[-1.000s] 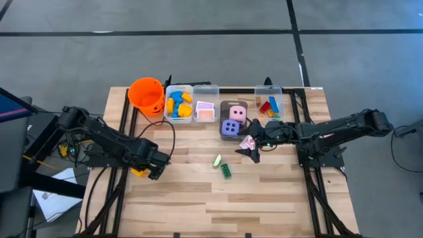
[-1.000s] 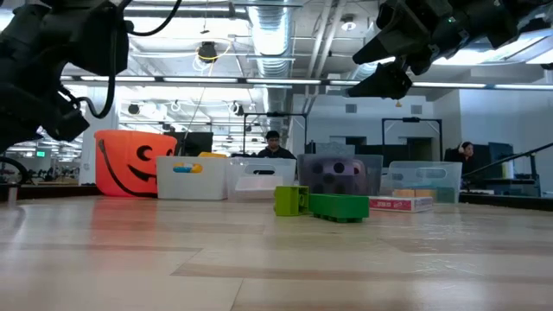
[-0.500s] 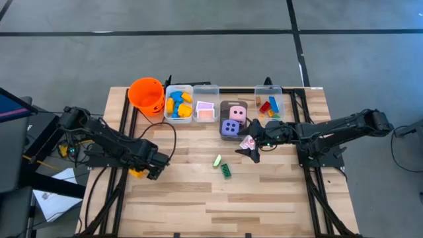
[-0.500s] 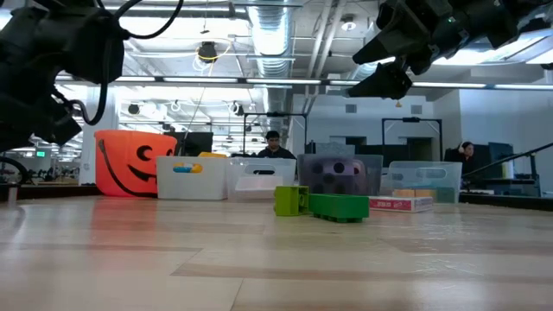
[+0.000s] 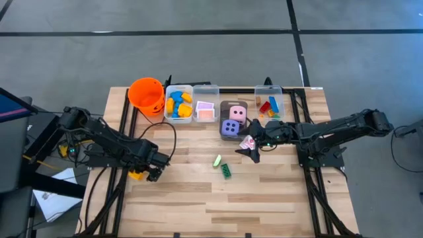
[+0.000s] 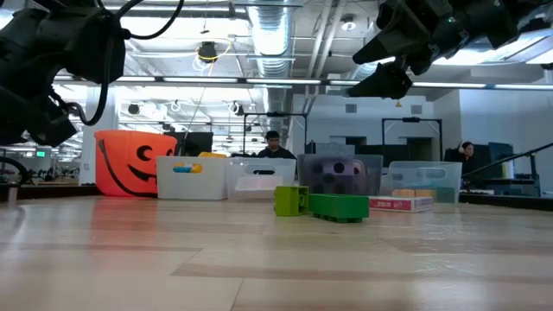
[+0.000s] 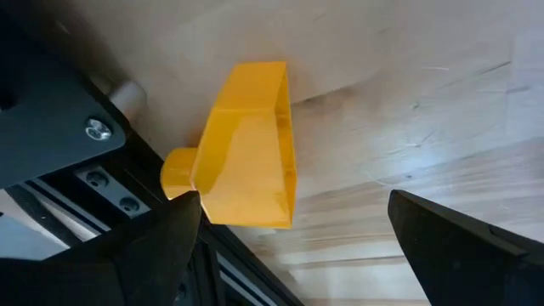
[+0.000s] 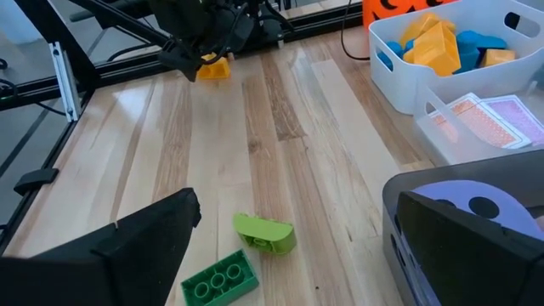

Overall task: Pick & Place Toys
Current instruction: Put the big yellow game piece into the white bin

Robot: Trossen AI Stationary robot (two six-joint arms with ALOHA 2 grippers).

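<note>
Toys lie scattered on the wooden slatted bench [image 5: 264, 198], and the step in hand looks like picking up a small yellow plastic block [image 7: 248, 149] that sits at the bench's left edge, beside the metal frame. The left hand [image 5: 156, 171] hovers directly over this block with its fingers spread wide, holding nothing. The right hand [image 5: 251, 151], also spread and empty, waits near the middle of the bench, just beside a small pink-and-white card [image 5: 246, 141]. A light green plastic block [image 5: 217, 160] and a dark green studded plastic block [image 5: 226, 170] lie near each other at the centre. The next move probably calls for lowering the left hand around the yellow block and closing on it, then carrying it to the clear plastic bin of blue and yellow blocks [image 5: 178, 104].
</note>
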